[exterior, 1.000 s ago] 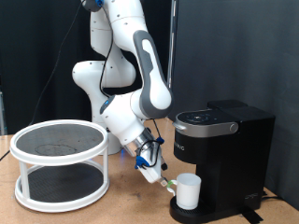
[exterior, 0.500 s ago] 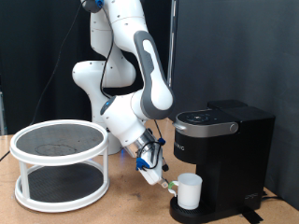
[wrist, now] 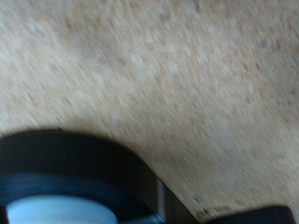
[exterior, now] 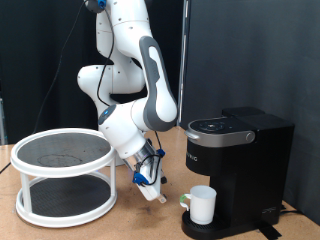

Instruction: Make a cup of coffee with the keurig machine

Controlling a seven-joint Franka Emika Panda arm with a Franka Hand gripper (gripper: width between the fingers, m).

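Note:
The white cup (exterior: 203, 204) stands upright on the round drip base (exterior: 192, 229) of the black keurig machine (exterior: 240, 150), under its head, with the lid down. My gripper (exterior: 153, 193) hangs low over the table, a short way to the exterior view's left of the cup, apart from it and holding nothing. The wrist view is blurred: it shows the tabletop, the dark curve of the drip base (wrist: 84, 154) and a pale patch that may be the cup (wrist: 56, 211). A finger of mine may show at its bottom edge.
A white round two-tier rack (exterior: 62, 175) with dark mesh shelves stands at the exterior view's left. The wooden table (exterior: 130, 228) lies between it and the machine. A black curtain hangs behind.
My gripper has drawn back from the cup to the exterior view's left and slightly down. The cup stays on the drip base.

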